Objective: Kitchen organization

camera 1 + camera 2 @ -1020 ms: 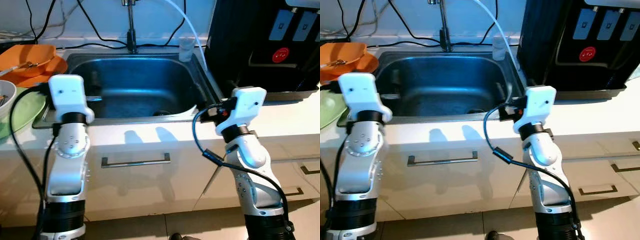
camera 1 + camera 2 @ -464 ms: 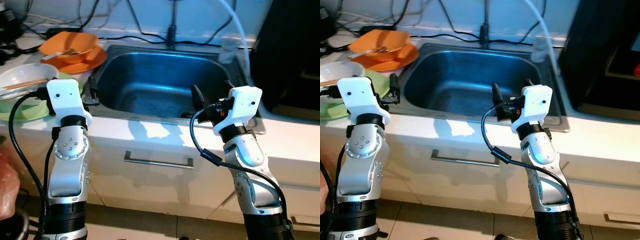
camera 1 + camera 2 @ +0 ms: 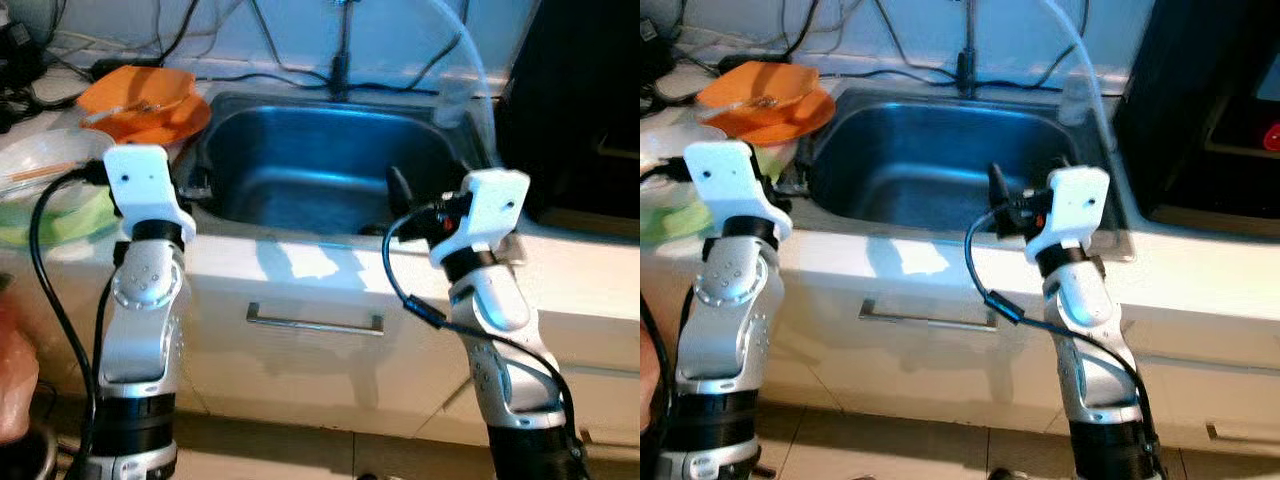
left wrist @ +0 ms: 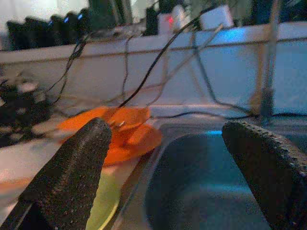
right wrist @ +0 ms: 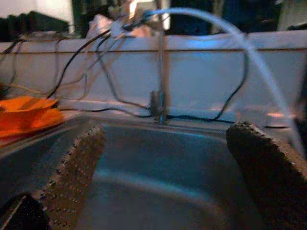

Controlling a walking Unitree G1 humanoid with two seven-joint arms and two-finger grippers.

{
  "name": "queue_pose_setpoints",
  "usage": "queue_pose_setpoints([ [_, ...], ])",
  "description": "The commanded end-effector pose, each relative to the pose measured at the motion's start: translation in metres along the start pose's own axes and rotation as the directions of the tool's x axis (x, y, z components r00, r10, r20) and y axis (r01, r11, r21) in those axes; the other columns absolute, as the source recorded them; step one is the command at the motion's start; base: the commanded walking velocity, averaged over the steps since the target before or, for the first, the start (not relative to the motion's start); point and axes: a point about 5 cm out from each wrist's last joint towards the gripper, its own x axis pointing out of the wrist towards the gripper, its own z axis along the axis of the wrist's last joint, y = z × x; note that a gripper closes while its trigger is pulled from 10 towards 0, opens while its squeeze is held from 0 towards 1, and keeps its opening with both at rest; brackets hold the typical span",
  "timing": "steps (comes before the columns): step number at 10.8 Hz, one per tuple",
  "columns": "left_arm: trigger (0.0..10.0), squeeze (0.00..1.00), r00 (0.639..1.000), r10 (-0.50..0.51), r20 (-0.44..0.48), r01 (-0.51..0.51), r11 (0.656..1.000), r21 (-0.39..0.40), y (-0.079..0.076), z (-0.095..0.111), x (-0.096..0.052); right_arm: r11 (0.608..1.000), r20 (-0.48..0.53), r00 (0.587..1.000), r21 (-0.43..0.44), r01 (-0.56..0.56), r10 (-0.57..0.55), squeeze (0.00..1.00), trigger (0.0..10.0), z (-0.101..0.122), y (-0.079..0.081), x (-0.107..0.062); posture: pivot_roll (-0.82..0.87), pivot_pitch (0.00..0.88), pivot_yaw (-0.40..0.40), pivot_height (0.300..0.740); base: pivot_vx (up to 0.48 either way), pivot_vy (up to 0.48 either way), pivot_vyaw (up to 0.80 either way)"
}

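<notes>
Your left gripper (image 4: 163,167) hangs spread wide with nothing between its fingers, and your right gripper (image 5: 160,172) is just as open and just as bare. Neither one touches anything.

As far as you can judge, the tidying has hardly begun. The orange dishes (image 3: 140,100) sit stacked at the upper left of the left eye view, on the counter beside the sink (image 3: 330,165), with something thin lying across the top one. In front of them, at the left edge, a pale bowl (image 3: 45,160) rests on a green plate (image 3: 50,215), both blurred. The sink basin looks bare, apart from its drain. A small clear cup (image 3: 452,100) stands at the sink's far right corner, next to a large black appliance (image 3: 575,100) in the upper right. All of this appears left for you to sort.

Both arms are raised with elbows bent, wrists level with the counter's front edge. The left wrist sits in front of the sink's left rim, near the green plate; the right one sits at the sink's front right corner, fingers aimed across the basin toward the tap (image 5: 160,103).
</notes>
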Motion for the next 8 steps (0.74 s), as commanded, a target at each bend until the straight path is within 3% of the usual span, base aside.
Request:
queue_pose_setpoints([
  [1,10.0,0.00,1.000,-0.026,-0.004,0.026,1.000,-0.002,-0.0029,0.0008,0.0024,1.000,0.022,1.000,-0.008,0.012,-0.012,0.00,10.0,0.0058,-0.0027,0.0009,-0.01,0.048,-0.006,0.740,0.000,0.000,-0.53],
  [2,10.0,0.00,1.000,-0.029,-0.011,0.029,1.000,-0.007,-0.0028,-0.0014,0.0004,1.000,0.016,1.000,-0.003,0.010,-0.010,0.00,10.0,0.0045,-0.0025,0.0004,-0.01,0.049,-0.007,0.740,0.000,0.000,-0.80],
  [4,10.0,0.00,0.999,-0.046,-0.025,0.046,0.999,-0.017,-0.0060,-0.0037,-0.0037,1.000,0.014,1.000,0.001,0.003,-0.003,0.00,10.0,0.0041,-0.0016,-0.0006,-0.01,0.049,-0.009,0.740,0.000,0.000,0.00],
  [8,10.0,0.00,0.997,-0.068,-0.040,0.067,0.997,-0.028,-0.0090,-0.0057,-0.0035,1.000,0.015,1.000,-0.002,-0.006,0.006,0.00,10.0,0.0052,0.0001,-0.0001,-0.01,0.055,-0.011,0.740,0.000,0.442,0.00],
])
